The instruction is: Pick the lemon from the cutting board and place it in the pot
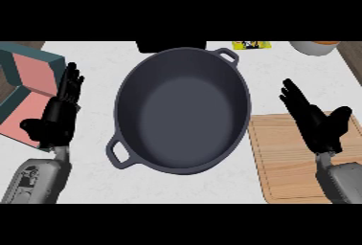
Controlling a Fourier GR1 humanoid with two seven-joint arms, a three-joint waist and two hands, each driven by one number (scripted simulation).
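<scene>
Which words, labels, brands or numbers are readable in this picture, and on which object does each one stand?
No text can be read here.
Yellow packet at the counter's far edge: it carries dark print, too small and blurred to read.
Pot: no text or sign visible.
Cutting board: no text or sign visible.

The white counter point(184, 189) carries a dark pot point(184, 110) and a cutting board point(283, 167).
</scene>
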